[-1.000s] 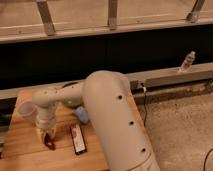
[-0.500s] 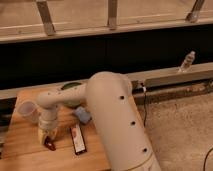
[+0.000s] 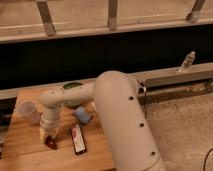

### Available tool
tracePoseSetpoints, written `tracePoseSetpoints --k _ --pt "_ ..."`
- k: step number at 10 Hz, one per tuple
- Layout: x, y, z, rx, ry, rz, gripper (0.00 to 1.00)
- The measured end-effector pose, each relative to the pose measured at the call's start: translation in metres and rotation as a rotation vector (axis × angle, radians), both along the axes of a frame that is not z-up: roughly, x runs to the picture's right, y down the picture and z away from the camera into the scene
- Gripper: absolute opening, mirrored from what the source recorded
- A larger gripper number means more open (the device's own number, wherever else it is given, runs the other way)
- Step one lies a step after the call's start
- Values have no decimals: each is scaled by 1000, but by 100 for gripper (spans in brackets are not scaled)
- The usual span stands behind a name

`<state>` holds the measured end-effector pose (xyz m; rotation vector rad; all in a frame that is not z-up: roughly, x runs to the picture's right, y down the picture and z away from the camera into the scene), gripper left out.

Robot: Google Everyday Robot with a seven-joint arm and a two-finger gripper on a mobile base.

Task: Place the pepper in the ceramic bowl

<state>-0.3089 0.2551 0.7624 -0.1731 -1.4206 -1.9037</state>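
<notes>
The pepper (image 3: 51, 144) is low at the front left of the wooden table (image 3: 22, 152), dark red and glossy, and the gripper (image 3: 48, 138) is right down on it, jaws pinched shut around it. The pepper touches the tabletop. Just to its right lies the flat white-and-black item (image 3: 77, 138). The ceramic bowl (image 3: 72, 87) sits further back, green, half hidden behind the white arm (image 3: 120, 115). A translucent cup (image 3: 28, 111) stands left of the arm; a small blue object (image 3: 83, 116) lies between bowl and flat item.
</notes>
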Motion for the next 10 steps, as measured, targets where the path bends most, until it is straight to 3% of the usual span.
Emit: tracePoseSetpoints --k 4,8,10 --pt "14 -58 -35 96 -53 60 0" --pt "58 -137 -34 185 -57 137 0" --pt "96 -183 -30 235 -81 233 0"
